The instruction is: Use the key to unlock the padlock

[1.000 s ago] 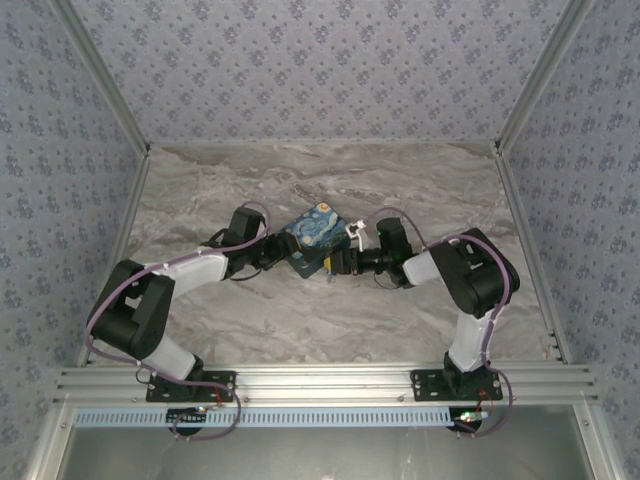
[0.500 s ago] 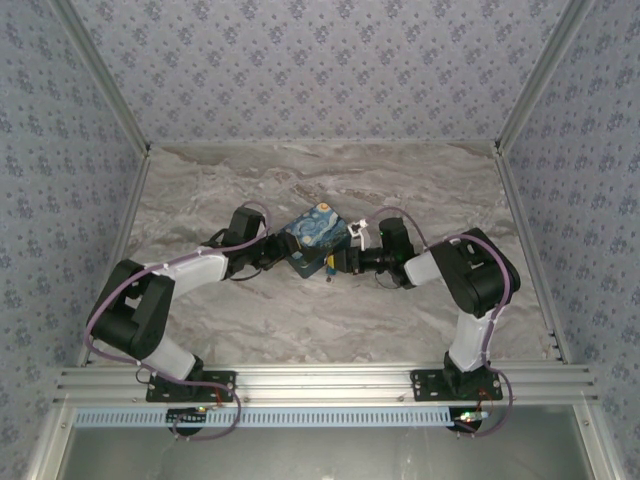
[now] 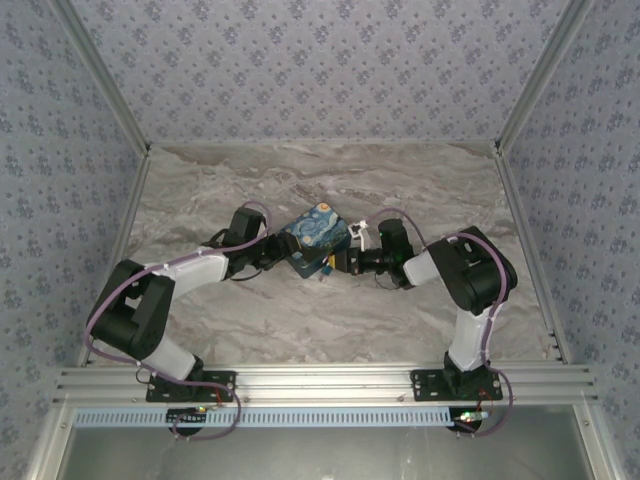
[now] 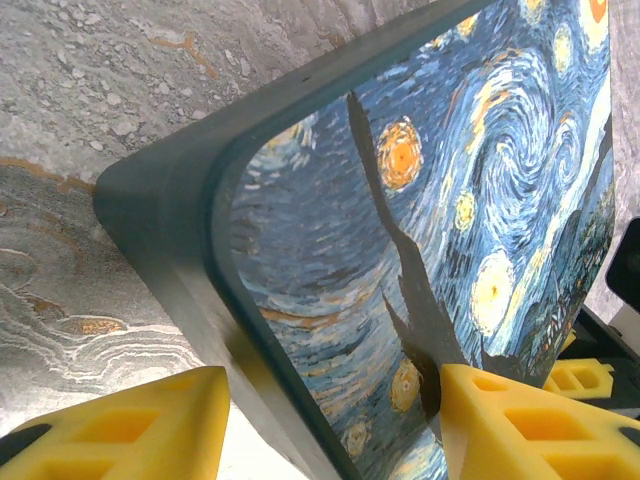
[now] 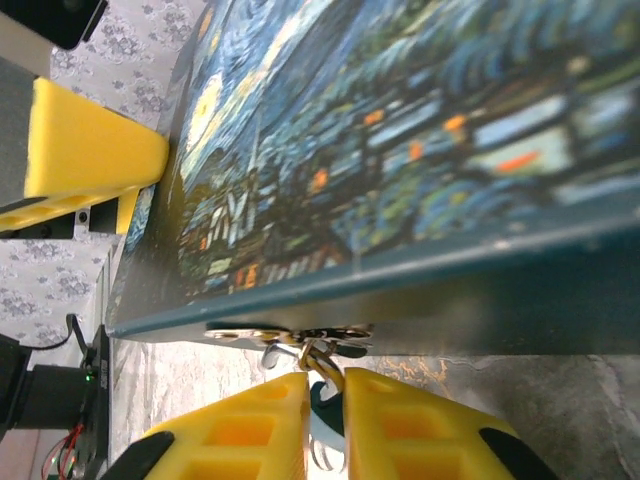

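Observation:
The blue-and-yellow Starry Night box [image 3: 314,236] stands tilted at mid table. My left gripper [image 3: 277,256] straddles its left corner, and in the left wrist view the left gripper [image 4: 335,410] has one yellow finger [image 4: 540,420] on the painted lid [image 4: 470,200] and the other against the dark side wall. The silvery clasp [image 5: 290,333] hangs under the box's front edge. My right gripper [image 5: 325,385] is shut just below it. Its fingers pinch the key's dark blue head [image 5: 326,403], and the brass padlock [image 5: 322,360] sits right above their tips.
The marbled table [image 3: 330,320] lies bare in front of the arms. Patterned walls [image 3: 320,70] and metal frame posts close in the back and both sides. Purple cable loops stick up beside the right wrist [image 3: 358,232].
The right gripper's fingers have closed together on the key at the clasp, and the gripper has edged slightly towards the box. The left arm and the box have stayed put.

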You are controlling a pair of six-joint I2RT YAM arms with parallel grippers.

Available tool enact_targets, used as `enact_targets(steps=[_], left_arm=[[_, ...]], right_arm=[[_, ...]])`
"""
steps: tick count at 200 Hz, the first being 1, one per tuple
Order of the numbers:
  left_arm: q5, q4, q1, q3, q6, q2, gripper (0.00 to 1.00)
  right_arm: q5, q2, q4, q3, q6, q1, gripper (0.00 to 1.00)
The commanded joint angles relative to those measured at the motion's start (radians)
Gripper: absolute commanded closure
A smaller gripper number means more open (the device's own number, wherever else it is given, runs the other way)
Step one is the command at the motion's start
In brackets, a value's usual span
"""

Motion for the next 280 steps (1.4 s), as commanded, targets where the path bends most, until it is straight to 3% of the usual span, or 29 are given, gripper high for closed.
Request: enact_targets(steps=[1,85,214,280], left_arm=[[-0.057,-0.164,-0.009,-0.037,0.007,0.017,0.45],[-0.063,-0.169,-0.009,-0.037,0.011,0.014,0.45],[-0.074,-0.176,-0.018,-0.046,0.006,-0.001,0.45],[-0.093,-0.183,0.009,-0.031,0.017,0.002,0.42]], right_arm=[[0.015,0.015,0.039,-0.001,0.022,0.003,0.87],[0.051,-0.001,0.093,-0.04,0.059,-0.016,0.97],[0.123,-0.058,0.166,-0.11,0.157,-0.059,1.0],[0.154,-0.204,-0.027,-0.16,0.062,-0.086,1.0]])
